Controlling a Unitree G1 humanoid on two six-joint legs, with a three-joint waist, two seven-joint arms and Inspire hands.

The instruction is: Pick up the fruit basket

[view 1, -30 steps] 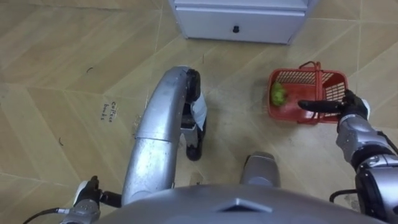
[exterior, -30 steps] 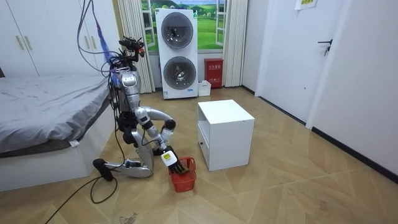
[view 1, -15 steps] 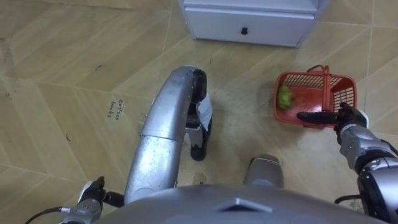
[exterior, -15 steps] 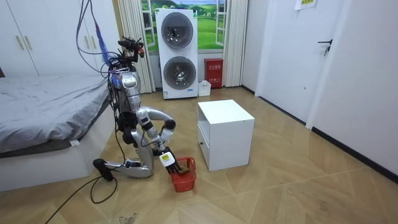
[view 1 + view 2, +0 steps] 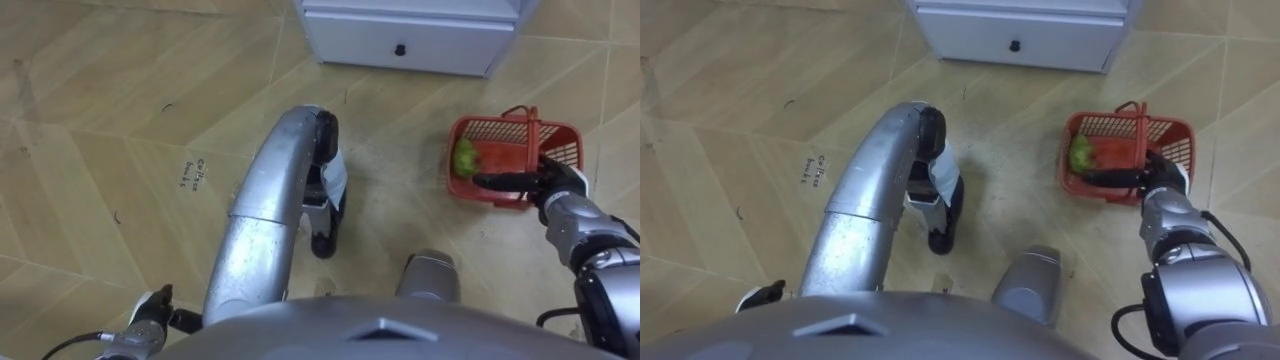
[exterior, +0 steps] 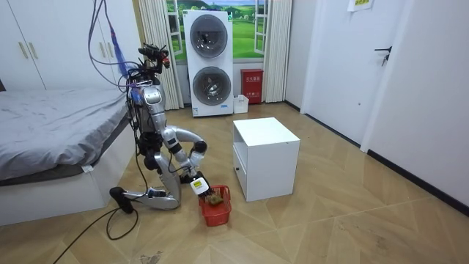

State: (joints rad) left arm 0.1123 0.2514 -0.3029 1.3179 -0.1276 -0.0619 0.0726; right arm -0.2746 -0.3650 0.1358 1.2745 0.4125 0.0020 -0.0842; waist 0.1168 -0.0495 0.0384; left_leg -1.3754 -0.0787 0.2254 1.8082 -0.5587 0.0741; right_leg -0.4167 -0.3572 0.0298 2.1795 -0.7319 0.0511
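Your basket (image 5: pixel 497 128) sits on the floor (image 5: pixel 120 120) close to the cabinet (image 5: pixel 410 35), off to the right of the kneeling robot, with a green fruit (image 5: pixel 465 155) at its left end. The right hand (image 5: pixel 558 188) reaches in low over the near rim. It is open, with one long digit pointing toward the robot's left and the other fingers apart from it, curled round nothing. The handle (image 5: pixel 530 125) stands upright between them, ungrasped. You can't tell from here whether the fingers touch the rim. The left hand (image 5: pixel 150 318) hangs low at the left side, and its fingers can't be read.

Watch for these:
- If you close now, you probably catch the handle, but a rim grip would likely tip the basket and roll the fruit out.
- If you push on with straight fingers, the light basket may slide away toward the cabinet.
- If you knock the handle sideways, it may fold flat.
- The fruit weighs down one end, so an off-centre hold may let the basket swing.
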